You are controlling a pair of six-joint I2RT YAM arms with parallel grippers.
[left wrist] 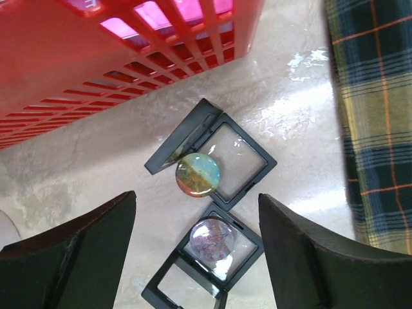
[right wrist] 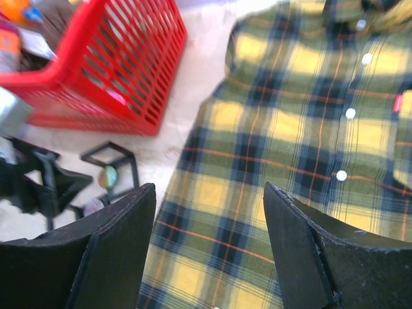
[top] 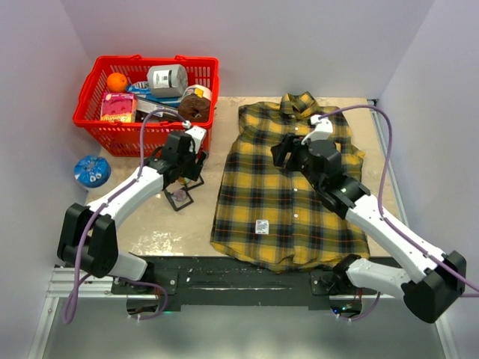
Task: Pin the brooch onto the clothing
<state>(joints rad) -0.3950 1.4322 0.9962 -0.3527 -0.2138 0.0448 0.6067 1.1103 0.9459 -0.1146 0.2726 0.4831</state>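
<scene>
Yellow-and-dark plaid cloth fills the right half of the surface (top: 161,224): the shirt (top: 251,187) lies flat and spread out, collar at the far end, buttoned front up, its small white label (top: 261,226) near the hem. Nothing is pinned to it in any view, so the task looks to be at its very start. To the left of the shirt, between it and the red basket (top: 97,123), two small black cases sit open on the surface. The upper case (left wrist: 241,158) carries a round blue-and-orange brooch (left wrist: 197,172) lying at its hinge edge, and the lower case (left wrist: 174,286) holds a purple brooch (left wrist: 214,239) in its tray. Which of the two is meant for pinning cannot be told. The left gripper (left wrist: 196,199) hangs right above the cases with its jaws spread wide and nothing between them; both brooches lie untouched below. The right gripper (right wrist: 209,193) hovers over the upper front of the shirt, just beside the button line, its jaws also apart and empty; it does not touch the cloth. By this reading every step is left: taking a brooch from its case, carrying it across to the shirt, and fastening it to the fabric, likely with the right gripper steadying the cloth.
</scene>
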